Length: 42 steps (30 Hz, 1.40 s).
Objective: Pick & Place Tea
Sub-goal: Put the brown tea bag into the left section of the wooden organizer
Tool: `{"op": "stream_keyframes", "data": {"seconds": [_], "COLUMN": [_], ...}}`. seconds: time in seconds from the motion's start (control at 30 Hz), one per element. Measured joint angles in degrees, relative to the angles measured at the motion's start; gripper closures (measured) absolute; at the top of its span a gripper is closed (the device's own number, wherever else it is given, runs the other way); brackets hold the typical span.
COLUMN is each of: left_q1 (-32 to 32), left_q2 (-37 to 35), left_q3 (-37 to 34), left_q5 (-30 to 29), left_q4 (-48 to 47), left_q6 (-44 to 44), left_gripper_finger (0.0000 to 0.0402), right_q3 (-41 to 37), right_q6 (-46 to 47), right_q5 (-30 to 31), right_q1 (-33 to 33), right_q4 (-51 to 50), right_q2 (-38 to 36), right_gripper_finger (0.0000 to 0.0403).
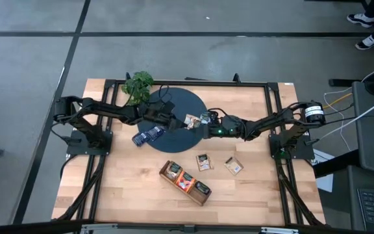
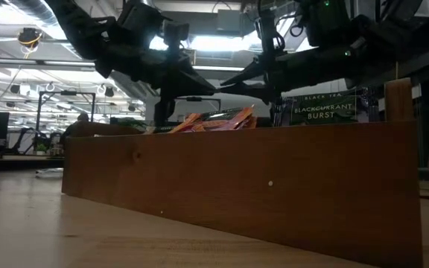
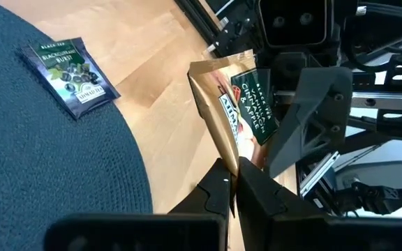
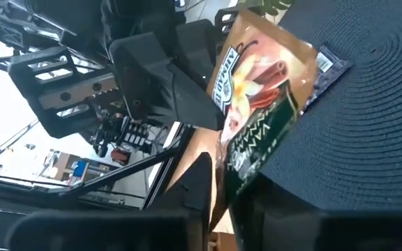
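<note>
handover of one beige sachet above the dark mat
left gripper grips its edge; right gripper closes on it too: left should release only after.

Legible markings:

- Dark sachet standing in the wooden tray, low view: "BLACK TEA", "BLACKCURRANT BURST".
- Blue sachet on the dark mat: "BLACK TEA", "BLACKCURRANT BURST".
- Beige-green sachet: "BLACK TEA", "CINNAMON & APPLE".

The brand name "AHMAD" is also readable on the beige-green sachet.
</note>
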Motion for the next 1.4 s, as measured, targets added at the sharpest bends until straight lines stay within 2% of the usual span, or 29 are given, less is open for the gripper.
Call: {"op": "stream_keyframes", "data": {"seconds": [0.23, 0.5, 0.97, 1.2, 1.4], "left_q1": [0.0, 0.8, 5.3, 4.3, 4.2], "left_q2": [0.0, 0.0, -0.1, 0.7, 5.9], "left_q3": [0.0, 0.0, 0.2, 4.2, 9.4], "left_q5": [1.3, 10.1, 20.4, 23.0, 25.0], "left_q4": [-1.8, -2.4, -1.2, -1.3, -2.2], "left_q6": [0.4, 0.5, -1.9, -0.5, -0.1], "left_gripper_finger": [0.0394, 0.0358, 0.0325, 0.0326, 0.0325], "right_q3": [0.0, 0.0, 0.1, 0.1, 1.6], "right_q6": [-1.1, -1.3, -2.8, -3.0, -4.3], "right_q5": [-0.2, -3.8, -20.4, -21.2, -23.8], "right_q1": [0.0, 0.0, 0.0, 0.0, 0.0], "right_q4": [-0.1, -2.7, -6.0, -6.0, -7.3], "right_q2": [0.0, 0.0, 0.0, 0.0, 0.0], "right_gripper_finger": [0.0394, 0.0399, 0.0401, 0.0401, 0.0402]}}
